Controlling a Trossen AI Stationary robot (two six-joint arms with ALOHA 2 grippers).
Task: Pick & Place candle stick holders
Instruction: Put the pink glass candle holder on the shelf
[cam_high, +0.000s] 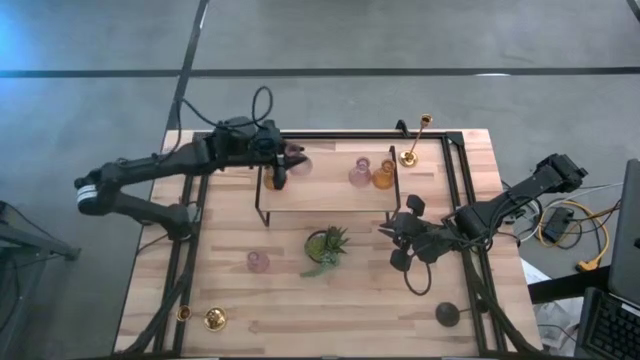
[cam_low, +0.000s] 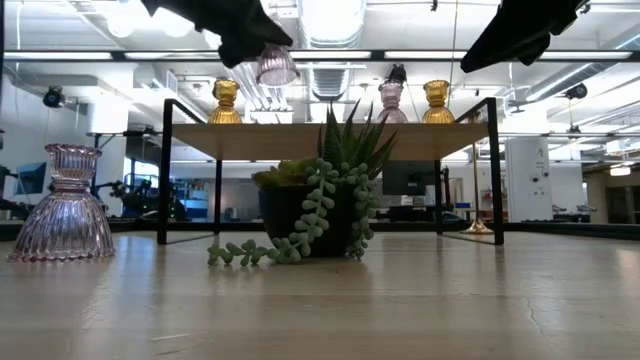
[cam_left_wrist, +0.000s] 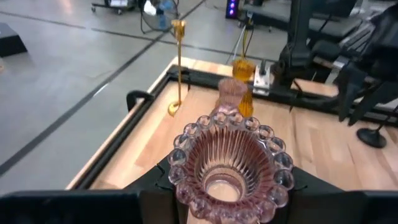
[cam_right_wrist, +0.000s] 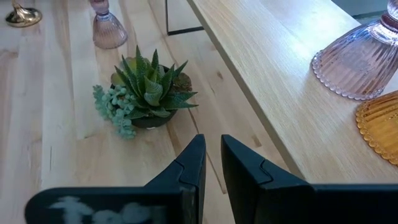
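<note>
The left gripper (cam_high: 290, 160) hangs over the left end of a raised wooden shelf (cam_high: 325, 195) on a black wire frame, its fingers (cam_left_wrist: 155, 180) closed around a pink glass candle holder (cam_left_wrist: 230, 165) that it holds just above the shelf top. On the shelf's right end stand a second pink glass holder (cam_high: 360, 172) and an amber glass holder (cam_high: 384, 176), just beside each other; in the low view another amber holder (cam_low: 225, 103) stands at the shelf's left end. Behind the shelf's right corner a slim gold candlestick (cam_high: 415, 140) stands on its round base on the table.

The right gripper (cam_high: 405, 232) hovers off the shelf's right front corner, its jaws nearly together with only a narrow gap and nothing between them. A small potted succulent (cam_high: 326, 246) sits in front of the shelf, between the two arms. A third pink glass holder (cam_high: 258, 262) stands left of the plant, a gold base (cam_high: 214, 319) lies near the front left corner, and a black round base (cam_high: 447, 314) near the front right.

The light wood plank table (cam_high: 330, 320) carries a black rail frame along its edges. Beyond it lie a grey floor and an open workshop with ceiling lights
</note>
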